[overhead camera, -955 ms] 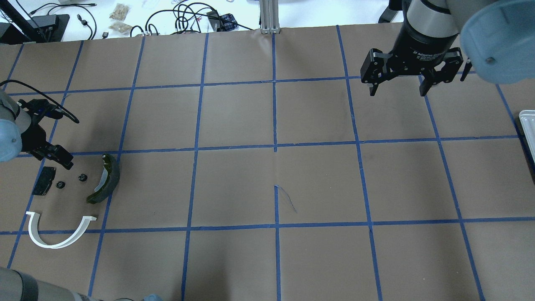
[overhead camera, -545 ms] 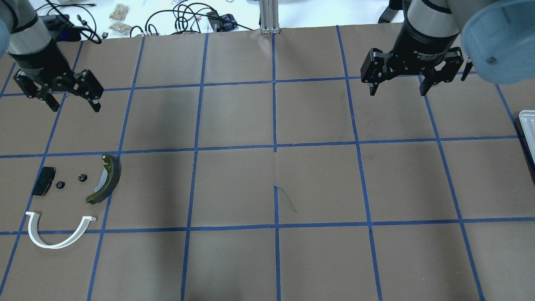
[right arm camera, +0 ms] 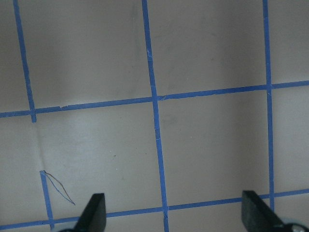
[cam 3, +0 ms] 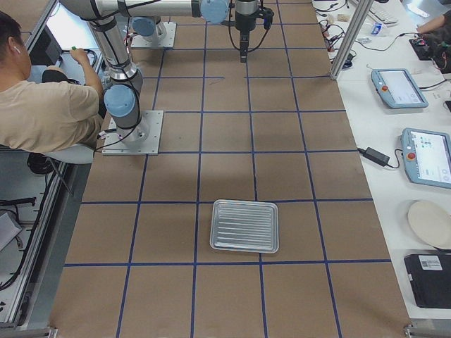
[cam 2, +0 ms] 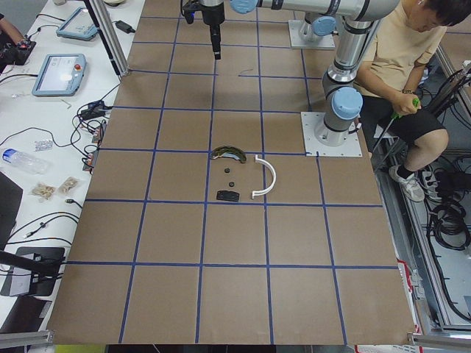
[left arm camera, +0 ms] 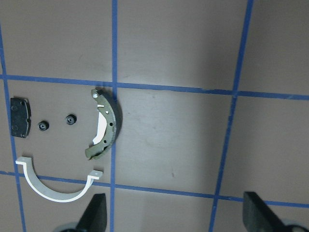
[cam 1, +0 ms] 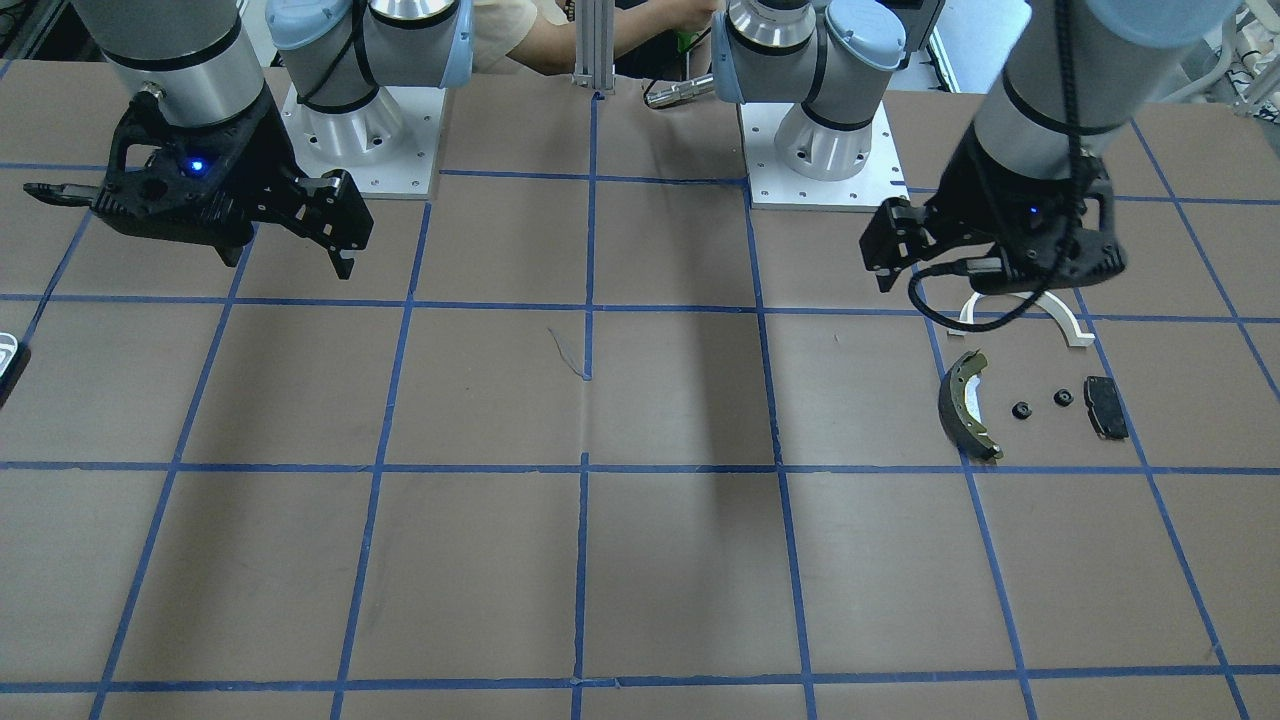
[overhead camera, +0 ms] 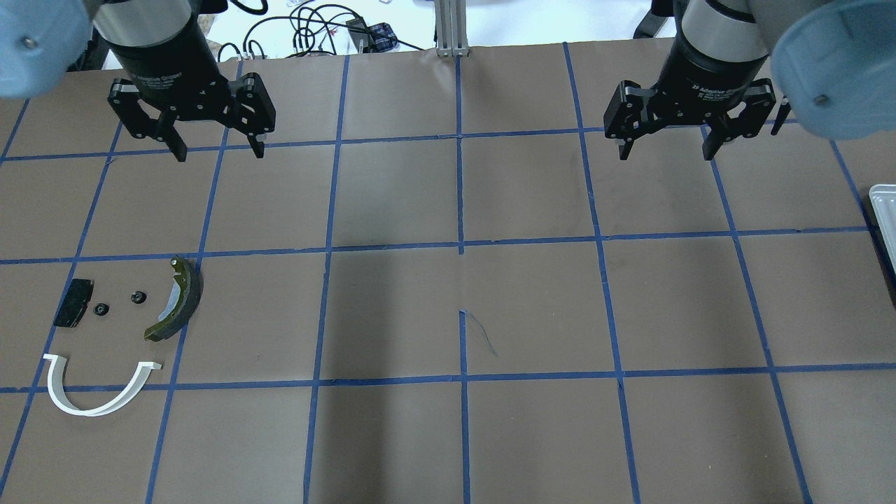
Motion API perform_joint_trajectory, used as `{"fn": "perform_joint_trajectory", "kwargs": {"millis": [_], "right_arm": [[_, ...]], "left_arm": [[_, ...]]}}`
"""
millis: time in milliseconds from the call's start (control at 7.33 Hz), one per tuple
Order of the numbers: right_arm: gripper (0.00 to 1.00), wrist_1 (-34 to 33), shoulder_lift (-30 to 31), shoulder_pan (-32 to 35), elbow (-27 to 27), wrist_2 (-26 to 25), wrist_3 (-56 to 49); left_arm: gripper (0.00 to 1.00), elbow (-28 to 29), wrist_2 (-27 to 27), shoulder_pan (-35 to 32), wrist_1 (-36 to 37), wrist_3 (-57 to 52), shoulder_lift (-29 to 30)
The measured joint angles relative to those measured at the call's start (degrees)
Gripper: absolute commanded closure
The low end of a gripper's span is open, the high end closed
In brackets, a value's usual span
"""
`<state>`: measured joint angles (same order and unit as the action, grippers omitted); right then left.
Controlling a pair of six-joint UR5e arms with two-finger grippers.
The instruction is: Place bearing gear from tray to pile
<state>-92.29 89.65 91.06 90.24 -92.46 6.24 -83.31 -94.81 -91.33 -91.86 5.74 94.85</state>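
The pile lies at the table's left: a white half-ring bracket (overhead camera: 94,392), a dark brake shoe with olive edge (overhead camera: 176,299) and a black rectangular pad (overhead camera: 73,302). Two small black bearing gears (overhead camera: 101,309) (overhead camera: 138,297) lie between pad and shoe. The left wrist view shows the shoe (left arm camera: 107,125), the bracket (left arm camera: 53,186), the pad (left arm camera: 20,117) and the gears (left arm camera: 43,126). My left gripper (overhead camera: 218,150) is open and empty, high above the table, beyond the pile. My right gripper (overhead camera: 665,150) is open and empty at the far right. The ribbed metal tray (cam 3: 244,225) holds nothing.
The tray's edge shows at the overhead view's right border (overhead camera: 883,217). Blue tape lines grid the brown table. Cables and small bags lie beyond the far edge (overhead camera: 308,28). A seated person (cam 2: 401,66) is beside the robot bases.
My left arm has risen from just beside the pile and swung away to the far side and rightward, its gripper open and empty. The right arm has not moved.
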Motion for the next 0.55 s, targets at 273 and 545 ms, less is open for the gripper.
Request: {"fn": "perform_joint_trajectory", "kwargs": {"millis": [273, 545], "right_arm": [[0.00, 0.0, 0.0, 0.0, 0.0, 0.0, 0.0], [0.00, 0.0, 0.0, 0.0, 0.0, 0.0, 0.0]], "left_arm": [[0.00, -2.6, 3.1, -0.6, 7.0, -1.4, -0.8], [0.00, -3.0, 6.1, -0.1, 4.6, -2.3, -2.0]]}}
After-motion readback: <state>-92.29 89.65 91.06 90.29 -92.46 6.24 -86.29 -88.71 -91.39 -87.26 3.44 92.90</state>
